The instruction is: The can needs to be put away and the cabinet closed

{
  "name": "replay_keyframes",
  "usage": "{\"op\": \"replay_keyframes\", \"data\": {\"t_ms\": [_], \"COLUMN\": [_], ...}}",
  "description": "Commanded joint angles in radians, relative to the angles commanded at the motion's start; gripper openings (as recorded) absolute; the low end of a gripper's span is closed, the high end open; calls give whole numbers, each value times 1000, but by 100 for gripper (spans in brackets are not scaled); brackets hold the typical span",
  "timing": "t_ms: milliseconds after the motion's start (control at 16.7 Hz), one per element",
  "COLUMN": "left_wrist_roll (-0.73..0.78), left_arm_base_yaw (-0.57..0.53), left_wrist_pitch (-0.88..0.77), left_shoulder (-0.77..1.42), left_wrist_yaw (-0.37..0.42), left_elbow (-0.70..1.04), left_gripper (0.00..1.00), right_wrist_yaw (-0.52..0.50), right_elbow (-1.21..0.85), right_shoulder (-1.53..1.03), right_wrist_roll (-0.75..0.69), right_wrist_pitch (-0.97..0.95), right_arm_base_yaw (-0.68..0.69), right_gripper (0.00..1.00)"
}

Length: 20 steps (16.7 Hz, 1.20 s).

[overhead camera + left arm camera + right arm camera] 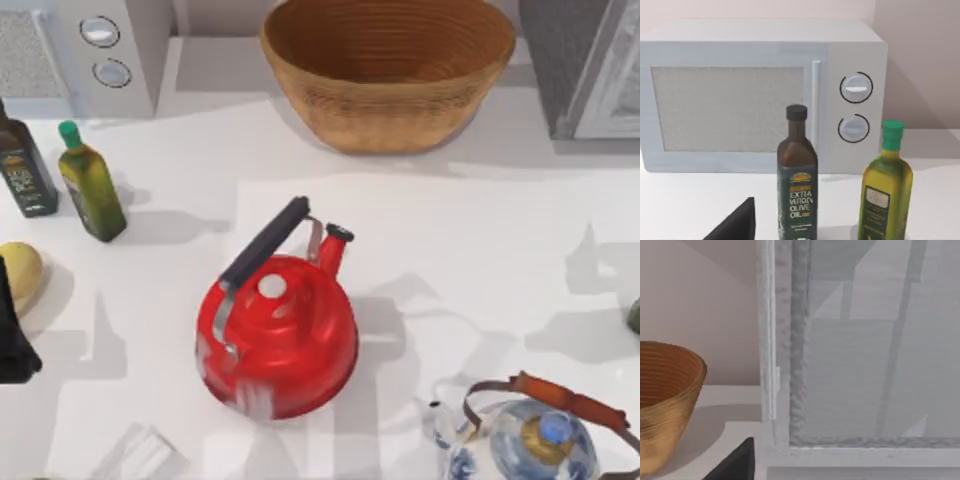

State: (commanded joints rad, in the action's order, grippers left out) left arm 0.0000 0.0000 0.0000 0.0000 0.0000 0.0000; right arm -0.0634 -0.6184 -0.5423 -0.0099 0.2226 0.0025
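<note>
Jaws: cannot tell the state on either arm
Top view: cabinet (585,70) upper right; left gripper (12,335) idle at left edge
Left wrist view: microwave (740,100) ahead
Right wrist view: right gripper (735,465) faces cabinet door (865,365); judgement: press squarely on the frame, clear of basket (665,405)

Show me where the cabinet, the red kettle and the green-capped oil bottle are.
cabinet (860,365): right wrist view, on its door panel.
red kettle (290,345): top view, on its round red body.
green-capped oil bottle (886,192): left wrist view, on its label.
</note>
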Motion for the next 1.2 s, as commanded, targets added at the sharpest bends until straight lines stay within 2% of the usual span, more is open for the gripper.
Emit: {"op": "replay_keyframes", "data": {"t_ms": [240,480,1020,1200], "left_wrist_roll": [0,0,0,0], "left_arm_base_yaw": [0,0,0,0], "left_wrist_pitch": [0,0,0,0], "left_shoulder": [0,0,0,0], "left_wrist_yaw": [0,0,0,0], "left_elbow": [0,0,0,0], "left_gripper": [100,100,100,100], "right_wrist_yaw": [34,57,63,122], "right_elbow": [361,567,617,581], "right_shoulder": [312,496,538,477], "right_wrist_roll": [8,10,10,13], "right_wrist_pitch": [-120,-200,-221,-283], "right_arm_base_yaw": [-1,-2,-1,-63], "right_gripper": [100,100,100,100]}}
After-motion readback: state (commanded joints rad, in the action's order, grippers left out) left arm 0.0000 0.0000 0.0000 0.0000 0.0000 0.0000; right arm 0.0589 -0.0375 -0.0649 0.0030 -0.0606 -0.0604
